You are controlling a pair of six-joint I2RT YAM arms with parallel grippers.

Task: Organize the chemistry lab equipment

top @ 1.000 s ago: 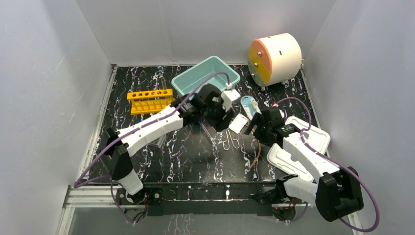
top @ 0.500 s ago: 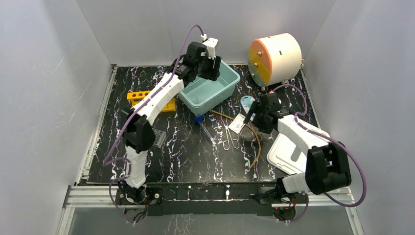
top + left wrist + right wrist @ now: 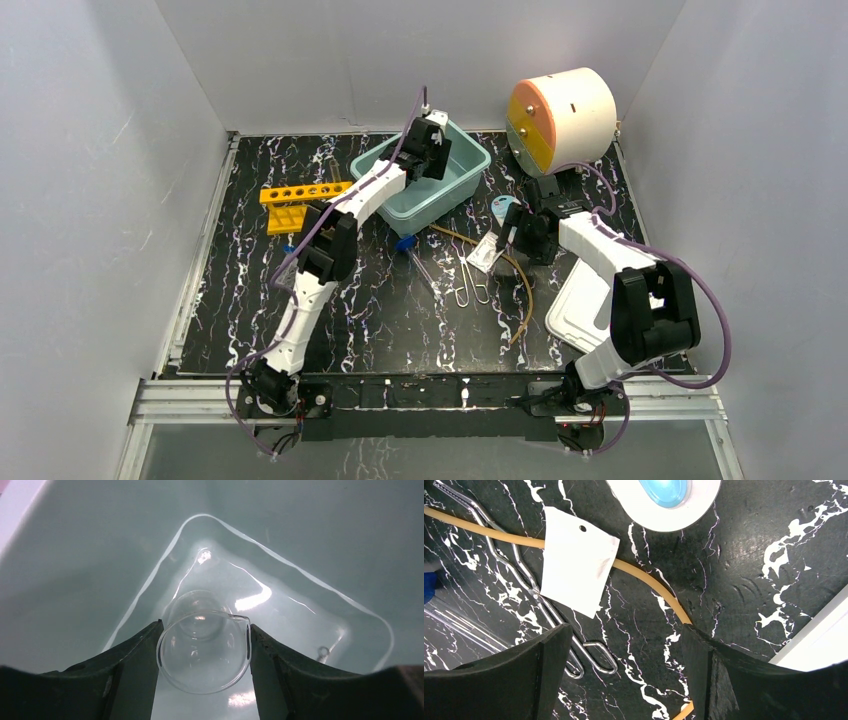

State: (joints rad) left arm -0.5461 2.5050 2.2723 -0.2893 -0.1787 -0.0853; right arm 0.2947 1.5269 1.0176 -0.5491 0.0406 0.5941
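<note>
Mid-tabletop, right of centre: one long amber rubber tubing (image 3: 649, 585), one white card (image 3: 576, 575) lying across it, one pair of wire tongs (image 3: 549, 610) beside, and one clear blue-capped tube (image 3: 405, 245) in sight; the right gripper (image 3: 624, 660) hangs above them, spread wide and empty. Toward the far edge: one yellow holed tube rack (image 3: 305, 195) at left, and one teal bin (image 3: 75, 555), inside which the left gripper (image 3: 204, 645) pinches the one small glass dish (image 3: 202, 670) low over the floor. Step in hand, by judgement: depositing the dish; the next move calls for parting the jaws gently, then lifting clear.

The top view looks down from high at the near side over the whole desk (image 3: 380, 320). The left wrist view peers close into the bin (image 3: 75, 555). The right wrist view faces straight down, close over the card (image 3: 576, 560) and tubing (image 3: 651, 586). The top view shows all three too.
</note>
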